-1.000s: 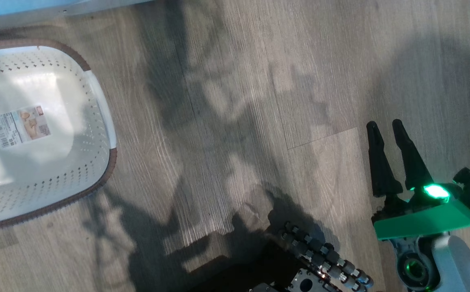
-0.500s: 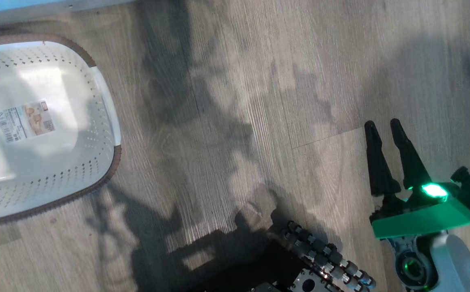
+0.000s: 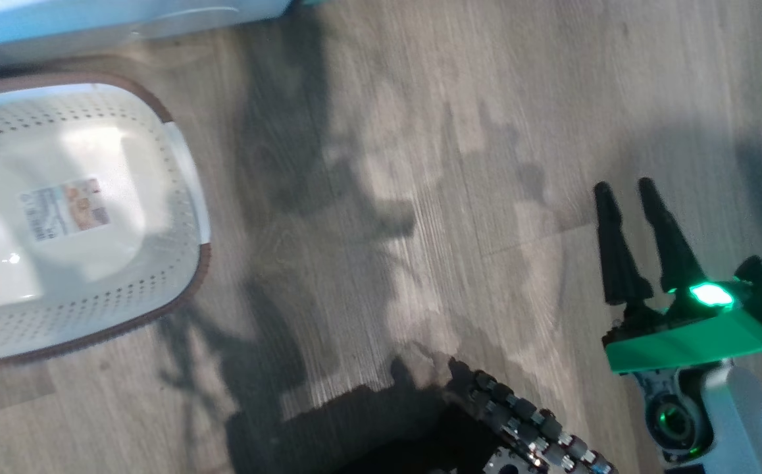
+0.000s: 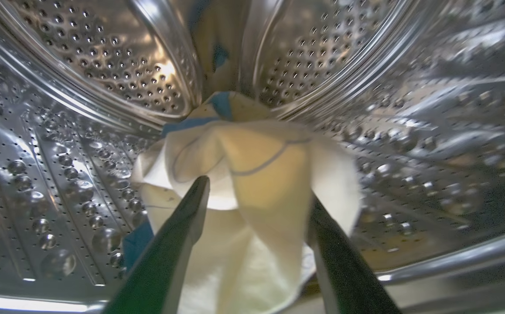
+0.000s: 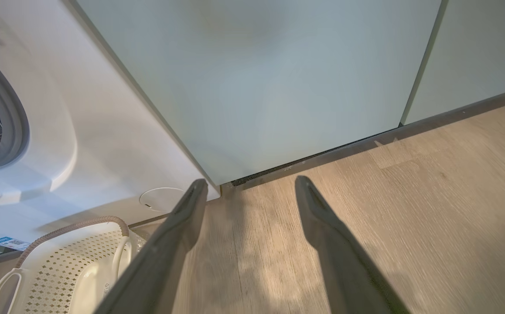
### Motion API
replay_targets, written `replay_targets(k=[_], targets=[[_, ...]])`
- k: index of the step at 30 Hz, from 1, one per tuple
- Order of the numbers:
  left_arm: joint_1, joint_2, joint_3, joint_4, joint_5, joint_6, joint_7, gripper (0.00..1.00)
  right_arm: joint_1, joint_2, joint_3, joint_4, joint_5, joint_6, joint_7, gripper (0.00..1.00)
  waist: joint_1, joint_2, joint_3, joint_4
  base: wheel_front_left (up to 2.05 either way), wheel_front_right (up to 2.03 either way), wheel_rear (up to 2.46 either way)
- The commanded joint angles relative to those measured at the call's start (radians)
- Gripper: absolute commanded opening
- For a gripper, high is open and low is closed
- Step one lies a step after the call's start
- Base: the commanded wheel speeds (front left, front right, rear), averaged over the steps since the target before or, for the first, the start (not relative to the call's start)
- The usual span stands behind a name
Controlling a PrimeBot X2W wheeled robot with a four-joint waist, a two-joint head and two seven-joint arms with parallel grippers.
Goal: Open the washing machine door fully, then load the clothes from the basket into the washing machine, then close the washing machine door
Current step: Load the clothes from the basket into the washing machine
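My left gripper (image 4: 257,192) is inside the washing machine's shiny steel drum (image 4: 82,65). Its fingers stand wide apart and open. The clothes (image 4: 252,165), pale yellow-cream with bright blue edges, hang in a bunch between the fingers and past them. The cream basket (image 3: 187,171) sits on the floor at the left, with only its label sticker inside. My right gripper (image 3: 623,185) is open above bare floor, well right of the basket. In the right wrist view, the right gripper (image 5: 251,181) points at the floor by the pale green cabinets, with the white washing machine (image 5: 82,144) and the basket (image 5: 60,257) below it at the left. The washing machine door is out of view.
Pale green cabinet doors (image 5: 257,78) stand right of the washer. Wood floor (image 3: 420,197) stretches between the basket and my right arm. My base with its rollers (image 3: 526,421) shows at the bottom of the head view.
The whole head picture has shifted a little, so the camera has moved. The basket still lies with nothing but its sticker inside, and the right gripper stays open in the same pose.
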Motion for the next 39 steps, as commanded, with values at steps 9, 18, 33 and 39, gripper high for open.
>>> replay_targets(k=[9, 18, 33, 39], targets=[[0.257, -0.009, 0.039, -0.234, -0.054, 0.088, -0.112, 1.0, 0.036, -0.018, -0.056, -0.033, -0.059, -0.003, -0.01, 1.0, 0.0, -0.0001, -0.087, 0.087, 0.0, 0.0, 0.0], [0.629, -0.024, 0.059, -0.589, -0.071, 0.238, -0.225, 1.0, 0.077, -0.018, -0.137, -0.04, -0.152, -0.003, -0.01, 1.0, 0.0, -0.0001, -0.195, 0.189, 0.0, 0.0, 0.0], [1.234, -0.059, 0.045, -1.109, -0.046, 0.48, -0.325, 1.0, 0.144, -0.019, -0.223, -0.064, -0.311, -0.003, -0.01, 1.0, 0.0, -0.0001, -0.361, 0.374, 0.0, 0.0, 0.0], [1.373, -0.094, 0.034, -1.145, -0.04, 0.488, -0.346, 1.0, 0.182, -0.033, -0.227, -0.062, -0.344, -0.003, -0.01, 1.0, 0.0, -0.0001, -0.438, 0.439, 0.0, 0.0, 0.0]])
